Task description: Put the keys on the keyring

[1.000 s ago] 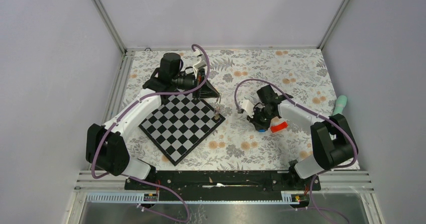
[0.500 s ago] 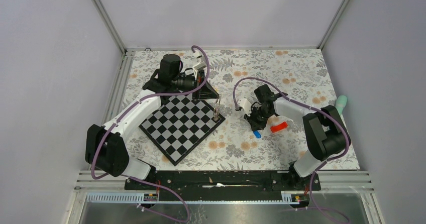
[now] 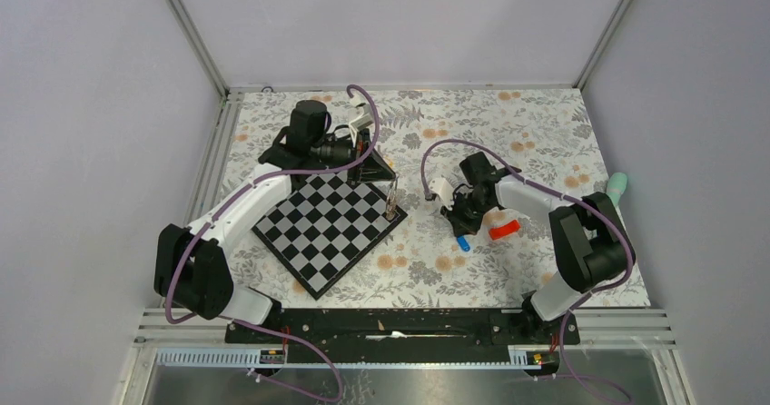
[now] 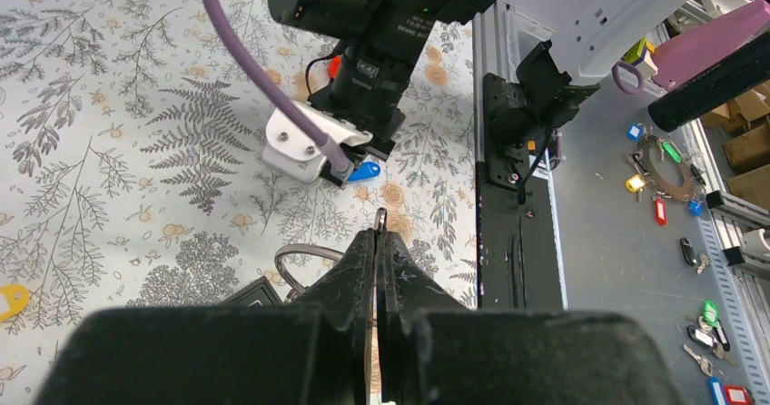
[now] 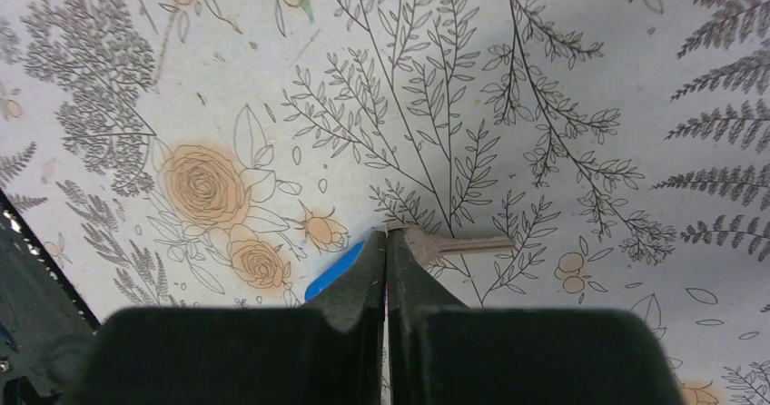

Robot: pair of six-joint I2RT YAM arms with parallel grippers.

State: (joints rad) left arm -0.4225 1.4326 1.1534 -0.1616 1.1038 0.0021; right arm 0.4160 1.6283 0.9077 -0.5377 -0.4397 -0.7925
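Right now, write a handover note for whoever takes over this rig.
Left gripper: shut on the keyring, near the chessboard's right corner.
Right gripper: shut, down at the mat, apparently pinching the blue-capped key where head meets blade. The key lies flat.
Yellow-headed key: loose on the mat; only its head shows, at the edge of the left wrist view.
Done: ring gripped, blue key apparently gripped.
Left: lift the blue key, thread it onto the ring, then the yellow one.
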